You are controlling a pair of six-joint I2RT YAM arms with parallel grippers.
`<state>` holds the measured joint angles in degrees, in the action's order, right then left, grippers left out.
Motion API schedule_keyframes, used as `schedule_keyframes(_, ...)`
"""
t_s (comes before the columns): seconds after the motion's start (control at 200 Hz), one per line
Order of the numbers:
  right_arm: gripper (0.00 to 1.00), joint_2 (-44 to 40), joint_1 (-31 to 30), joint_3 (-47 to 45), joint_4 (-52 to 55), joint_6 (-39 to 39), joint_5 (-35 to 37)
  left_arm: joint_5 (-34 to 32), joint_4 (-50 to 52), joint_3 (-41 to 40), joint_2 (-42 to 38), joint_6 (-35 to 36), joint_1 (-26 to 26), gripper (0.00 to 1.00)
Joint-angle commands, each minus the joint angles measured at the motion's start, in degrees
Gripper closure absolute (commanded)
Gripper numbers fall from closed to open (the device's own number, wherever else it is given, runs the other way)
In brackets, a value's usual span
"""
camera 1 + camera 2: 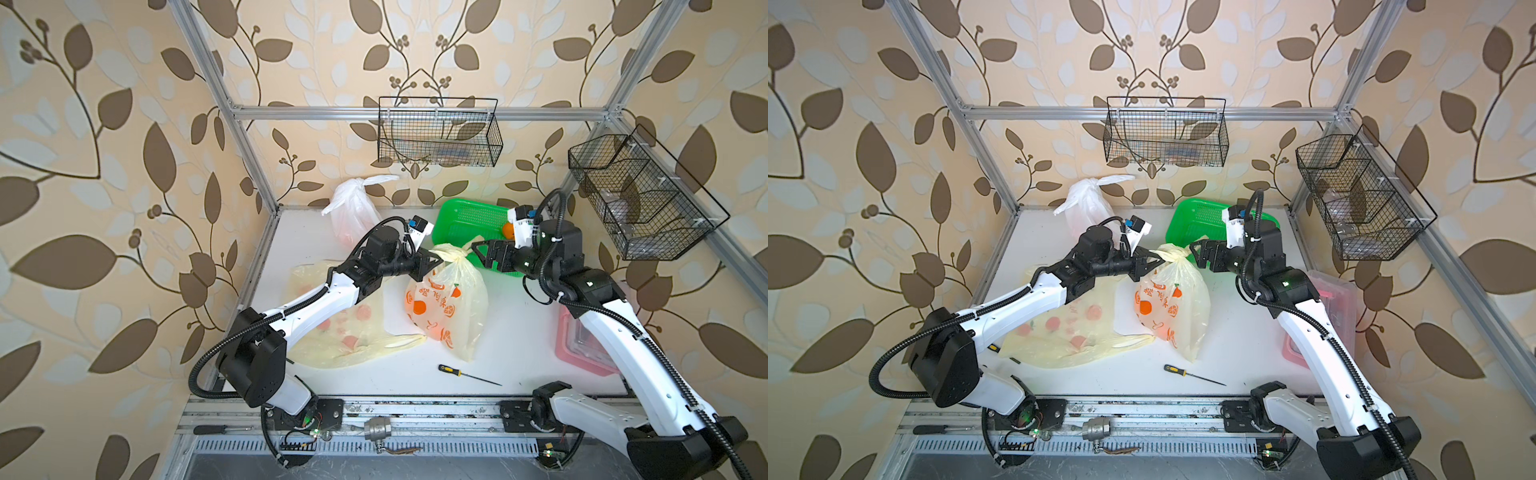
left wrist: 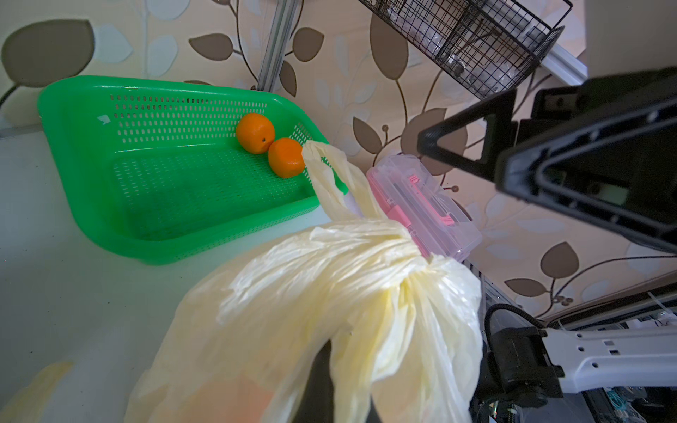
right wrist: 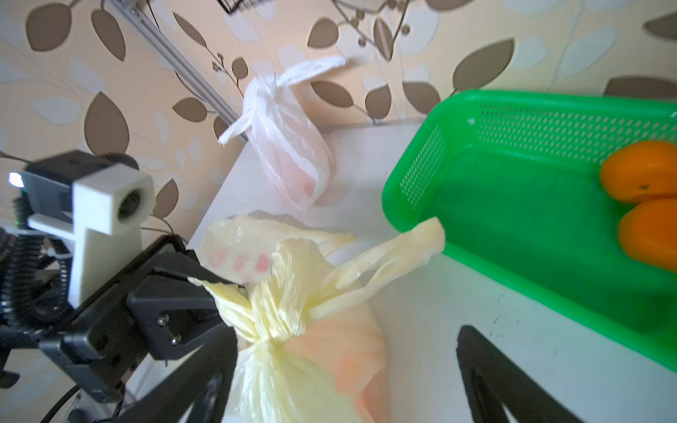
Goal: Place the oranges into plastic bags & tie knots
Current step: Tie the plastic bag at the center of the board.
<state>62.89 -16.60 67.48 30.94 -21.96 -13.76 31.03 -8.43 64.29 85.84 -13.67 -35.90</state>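
While our left gripper (image 1: 438, 262) pinches the printed yellow bag (image 1: 449, 307) mid-table, just at 9 o'clock of its knot (image 1: 452, 254), our right gripper (image 1: 478, 253) hangs wide open at 3 o'clock, empty. Free strap end (image 3: 395, 252) runs toward 2 o'clock, nearest our right jaws.

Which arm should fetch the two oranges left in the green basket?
Right. The right pincer is open and empty, close beside the basket holding the oranges. The left pincer is shut on a strap of the knotted yellow bag.
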Motion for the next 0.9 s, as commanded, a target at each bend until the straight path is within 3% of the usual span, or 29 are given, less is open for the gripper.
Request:
schedule_keyframes(0.0, 0.08, 1.01, -1.81, -0.85, -0.38, -5.53, -6.46, 0.40, -3.29, -0.26, -2.19, -0.13, 0.66, 1.00)
schedule_keyframes(0.26, 0.17, 7.74, -1.96, -0.98, -8.42, -11.28, -13.94, 2.10, -4.31, -0.39, -2.07, 0.22, 0.61, 1.00)
schedule_keyframes(0.425, 0.29, 9.77, -1.95, -1.63, -12.73, -14.30, -17.45, 3.08, -5.15, -0.83, -2.35, 1.27, 0.66, 1.00)
schedule_keyframes(0.59, 0.62, 10.18, -2.05, -2.32, -16.55, -16.82, -20.82, 1.80, -5.10, -1.08, -2.48, 1.54, 0.63, 1.00)
schedule_keyframes(0.72, 0.96, 8.90, -2.06, -3.67, -18.98, -17.60, -21.73, -0.47, -5.18, -1.52, -2.96, 0.52, 0.86, 1.00)
schedule_keyframes(0.755, 1.00, 8.40, -2.00, -4.13, -19.38, -17.68, -21.30, -1.05, -5.41, -1.80, -2.96, -0.12, 1.06, 1.00)
schedule_keyframes(0.84, 1.00, 7.10, -1.86, -5.40, -21.28, -17.89, -20.44, -3.27, -6.75, -3.66, -6.46, -2.15, 1.98, 0.59)
schedule_keyframes(0.895, 1.00, 6.44, -1.86, -5.91, -22.59, -17.65, -20.03, -4.95, -6.77, -5.23, -8.66, -2.46, 2.30, 0.39)
